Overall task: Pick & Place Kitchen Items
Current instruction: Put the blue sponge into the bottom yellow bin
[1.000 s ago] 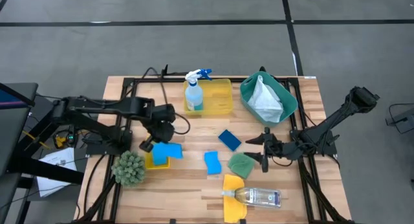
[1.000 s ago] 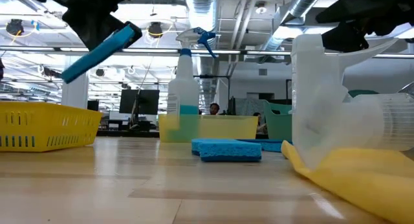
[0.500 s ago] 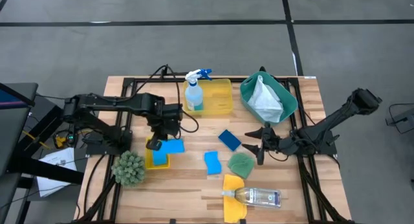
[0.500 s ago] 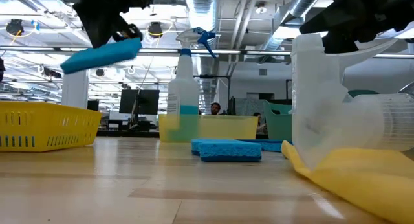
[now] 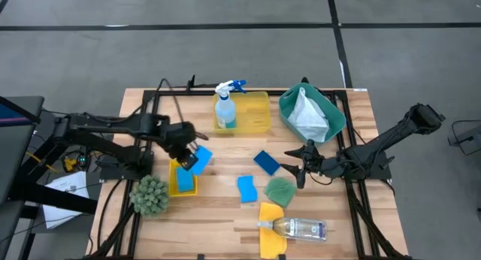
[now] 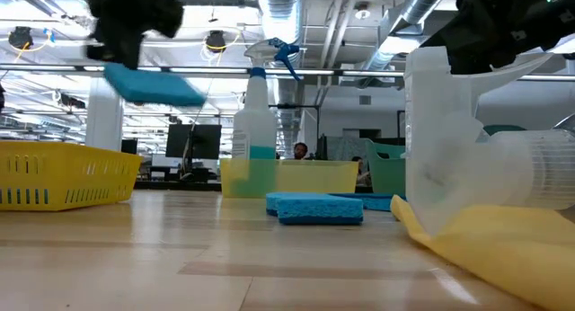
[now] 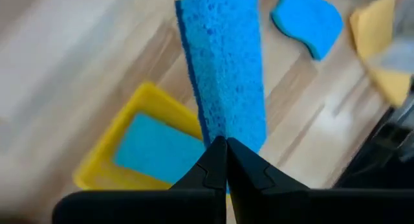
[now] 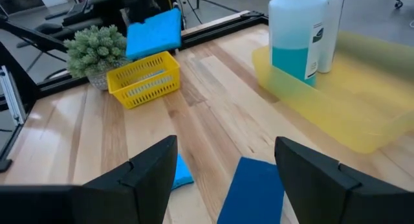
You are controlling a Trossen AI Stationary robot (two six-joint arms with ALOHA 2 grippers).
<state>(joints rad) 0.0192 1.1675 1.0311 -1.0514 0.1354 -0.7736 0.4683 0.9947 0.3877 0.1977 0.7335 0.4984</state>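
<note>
A blue sponge (image 5: 200, 158) hangs in the air, pinched by one end between the pressed-together fingers of the left gripper (image 5: 191, 150); in the left wrist view the sponge (image 7: 224, 68) runs straight out from the fingertips (image 7: 225, 160), over the edge of a small yellow basket (image 7: 111, 166) that holds a second blue sponge (image 7: 158, 149). From above, the held sponge sits just over the basket's (image 5: 173, 186) far corner, near the middle-left of the table (image 5: 225, 222). A green potted plant stands just beside the basket. On the bare wood to the right are a light blue sponge (image 5: 246, 188), a dark blue sponge (image 5: 266, 162) and a green cloth (image 5: 282, 191). A clear bottle (image 5: 301, 229) lies on a yellow cloth (image 5: 269, 216) at the near edge. A spray bottle (image 5: 225, 107) stands in a yellow tray (image 5: 255, 113) at the far side, next to a teal bin (image 5: 289, 110) holding a white cloth (image 5: 307, 113). The right gripper (image 5: 292, 168) hovers with fingers spread and empty, close to the dark blue sponge (image 8: 252, 193).
</note>
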